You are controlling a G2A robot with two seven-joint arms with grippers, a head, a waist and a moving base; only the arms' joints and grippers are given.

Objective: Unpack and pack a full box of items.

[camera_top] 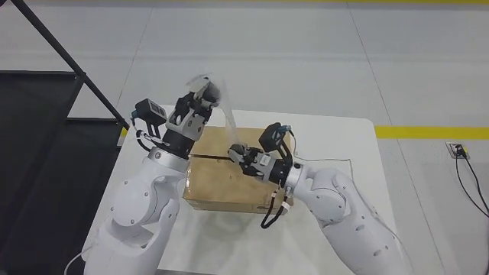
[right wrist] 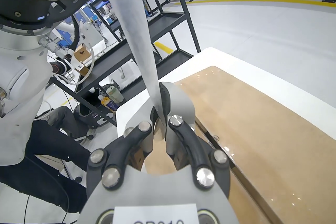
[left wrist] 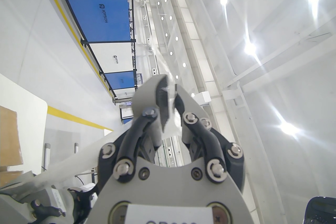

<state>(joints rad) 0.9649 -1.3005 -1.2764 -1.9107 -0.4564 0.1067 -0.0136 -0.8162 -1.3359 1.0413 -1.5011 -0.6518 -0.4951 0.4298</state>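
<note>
As the right claw [right wrist: 160, 101] clamped a translucent whitish strip [right wrist: 131, 12] and the left claw was opening around it over the brown cardboard box [right wrist: 249, 117] beneath them, unsealing seemed underway; next, the left claw needed to let go of the strip.

1. The worktop [camera_top: 336, 134] is white and smooth, with rounded corners.
2. A single brown cardboard box [camera_top: 221, 179] lies directly on it, flat on its base.
3. The box sits close to the worktop's far edge and nearer the robot's left side, leaving a broad bare stretch of white on the right.
4. In the right wrist view, the box [right wrist: 262, 135] has a flat, glossy top, and a band of bare worktop [right wrist: 288, 93] runs along its long edge.
5. In the left wrist view, a rounded corner of the worktop [left wrist: 23, 114] shows with part of the box [left wrist: 8, 135] on it.
</note>
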